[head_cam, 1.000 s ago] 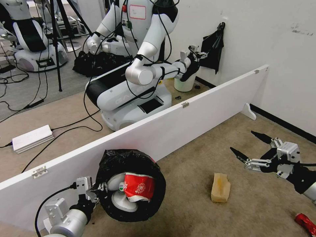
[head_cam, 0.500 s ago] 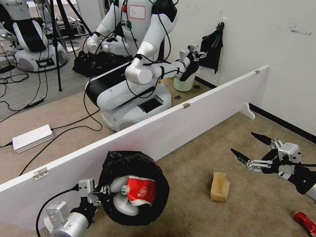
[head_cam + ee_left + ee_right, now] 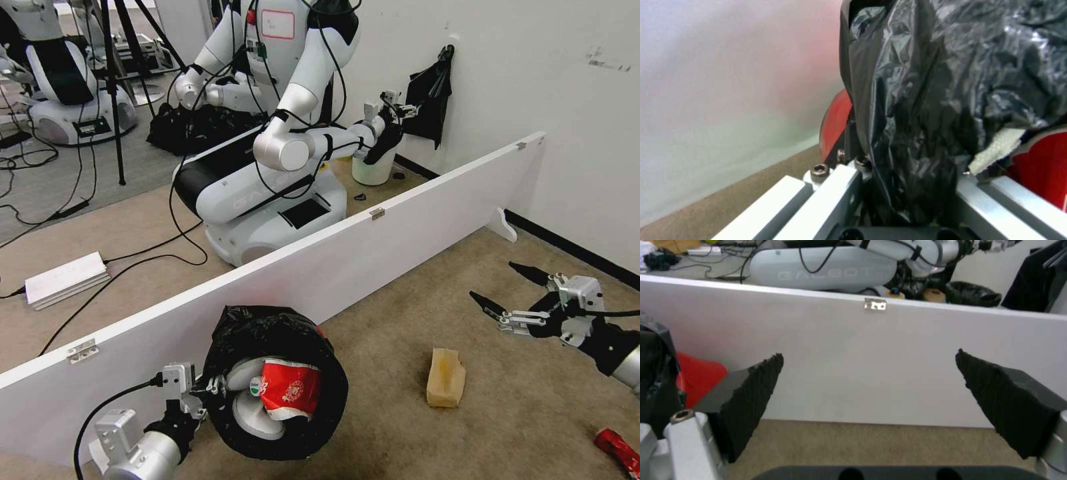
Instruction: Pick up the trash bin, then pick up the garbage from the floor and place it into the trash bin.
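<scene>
The trash bin (image 3: 319,407), red with a crinkly black bag (image 3: 925,100) over its rim, hangs tilted at the lower left of the head view, its mouth facing me. My left gripper (image 3: 202,389) is shut on its rim. Inside lie a red-white paper cup (image 3: 288,389) and a white slipper (image 3: 248,415). On the carpet lie a tan paper bag (image 3: 446,377) and, at the bottom right corner, a red can (image 3: 617,448). My right gripper (image 3: 491,280) hovers open above the floor, to the right of the paper bag and beyond it, with nothing between its fingers (image 3: 751,400).
A long white board (image 3: 373,247) fences the carpet on the far side, and a white wall (image 3: 587,133) closes it on the right. Behind the board stand another white robot (image 3: 267,180), a white bin (image 3: 372,170), cables and a tripod.
The bin in my left gripper has shifted a little to the right and lower. My right gripper has stayed at about the same height. The paper bag and can lie where they were.
</scene>
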`<state>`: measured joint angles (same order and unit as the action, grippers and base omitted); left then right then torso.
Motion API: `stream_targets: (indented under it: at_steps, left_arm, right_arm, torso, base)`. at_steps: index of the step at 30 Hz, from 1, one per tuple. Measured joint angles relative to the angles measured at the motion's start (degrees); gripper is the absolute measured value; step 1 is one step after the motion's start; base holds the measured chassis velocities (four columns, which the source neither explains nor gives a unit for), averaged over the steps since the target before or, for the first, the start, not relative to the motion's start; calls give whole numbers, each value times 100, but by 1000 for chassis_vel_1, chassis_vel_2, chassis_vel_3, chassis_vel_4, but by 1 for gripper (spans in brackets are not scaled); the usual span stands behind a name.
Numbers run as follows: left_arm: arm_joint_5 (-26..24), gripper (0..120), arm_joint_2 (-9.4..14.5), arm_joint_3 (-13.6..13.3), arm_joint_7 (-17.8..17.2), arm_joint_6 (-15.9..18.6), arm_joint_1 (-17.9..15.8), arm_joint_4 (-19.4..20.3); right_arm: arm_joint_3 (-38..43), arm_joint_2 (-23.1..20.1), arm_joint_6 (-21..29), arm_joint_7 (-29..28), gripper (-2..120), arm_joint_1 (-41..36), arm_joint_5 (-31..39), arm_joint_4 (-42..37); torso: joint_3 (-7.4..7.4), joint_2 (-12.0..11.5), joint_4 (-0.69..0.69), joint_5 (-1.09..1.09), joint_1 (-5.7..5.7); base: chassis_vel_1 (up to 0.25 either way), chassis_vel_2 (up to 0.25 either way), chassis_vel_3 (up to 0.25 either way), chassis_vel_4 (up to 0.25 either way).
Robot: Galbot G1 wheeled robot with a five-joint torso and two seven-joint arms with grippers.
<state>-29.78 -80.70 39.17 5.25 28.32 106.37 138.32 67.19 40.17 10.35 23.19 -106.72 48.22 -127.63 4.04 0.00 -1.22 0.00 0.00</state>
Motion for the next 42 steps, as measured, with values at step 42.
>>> stream_targets:
  at_steps: [42]
  left_arm:
    - [396,0,-112,-203,356,-164,204,80]
  right_arm:
    - [-719,-425,659,-776,100,403,119,396]
  torso:
    - [0,0,-1,0,0]
  base:
    - [0,0,0,0]
